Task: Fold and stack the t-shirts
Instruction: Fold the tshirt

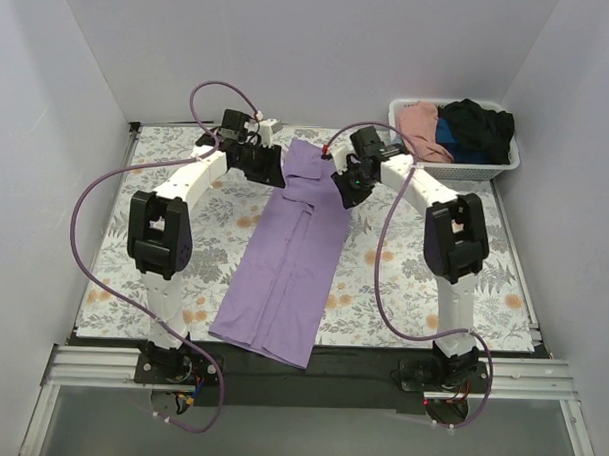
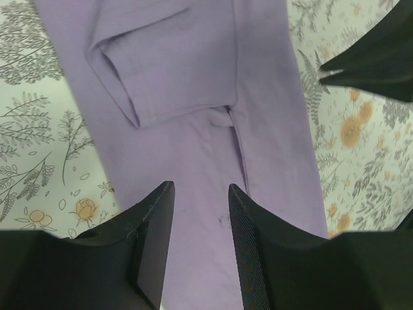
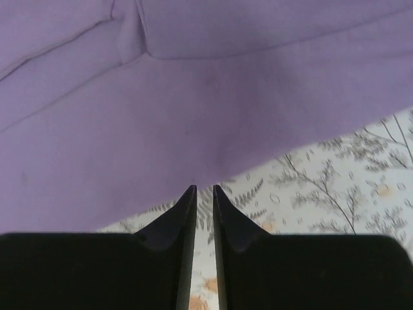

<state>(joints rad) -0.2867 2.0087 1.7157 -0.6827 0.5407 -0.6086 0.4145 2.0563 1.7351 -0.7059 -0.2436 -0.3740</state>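
A lavender t-shirt [image 1: 288, 257] lies on the floral table, folded lengthwise into a long strip running from the far middle toward the near edge. My left gripper [image 1: 270, 169] hangs over the strip's far left part. Its jaws [image 2: 200, 187] stand open with only flat purple cloth [image 2: 193, 77] and a folded-in sleeve showing beneath. My right gripper [image 1: 343, 189] is at the strip's far right edge. Its fingertips [image 3: 204, 188] are drawn to a narrow slit just past the strip's side edge, and only table pattern shows in that slit. More t-shirts, pink [image 1: 420, 127], blue [image 1: 458, 143] and black [image 1: 480, 122], fill the basket.
A white slatted basket [image 1: 487, 172] stands at the far right corner of the table. White walls close in on the left, back and right. A dark part of the right arm [image 2: 381, 58] shows at the left wrist view's upper right. Purple cables loop off both arms.
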